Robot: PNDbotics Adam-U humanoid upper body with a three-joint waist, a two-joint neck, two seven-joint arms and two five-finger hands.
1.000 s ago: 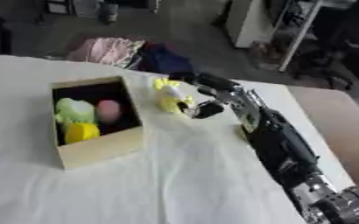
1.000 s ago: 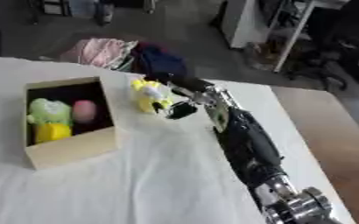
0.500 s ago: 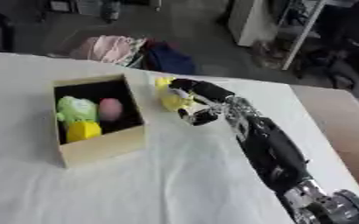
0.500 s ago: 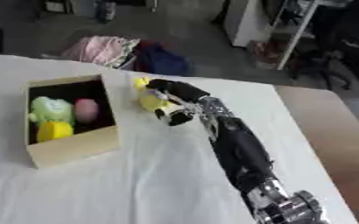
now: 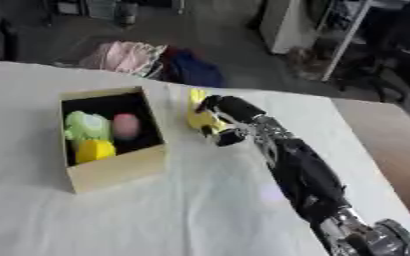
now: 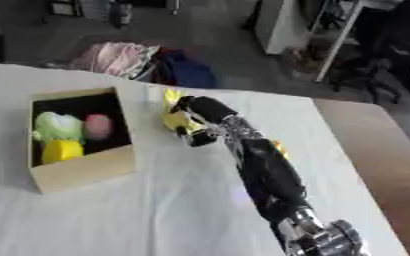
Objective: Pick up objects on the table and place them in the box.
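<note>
A yellow toy (image 5: 200, 118) lies on the white table just right of the cardboard box (image 5: 112, 170). My right hand (image 5: 229, 114) has its fingers curled over the toy from the right, with the thumb below it. The box holds a green item (image 5: 86, 125), a pink item (image 5: 125, 126) and a yellow item (image 5: 95, 149). A small yellow piece (image 6: 281, 148) shows beside my right forearm in the right eye view. My left hand is in neither view.
The white tablecloth (image 5: 156, 215) spreads toward me in front of the box. A brown table edge (image 5: 392, 155) runs along the right. Pink and dark blue cloth (image 5: 156, 62) lies on the floor beyond the far edge.
My right hand has slid left and closed down over the yellow toy. The head view has shifted slightly as well.
</note>
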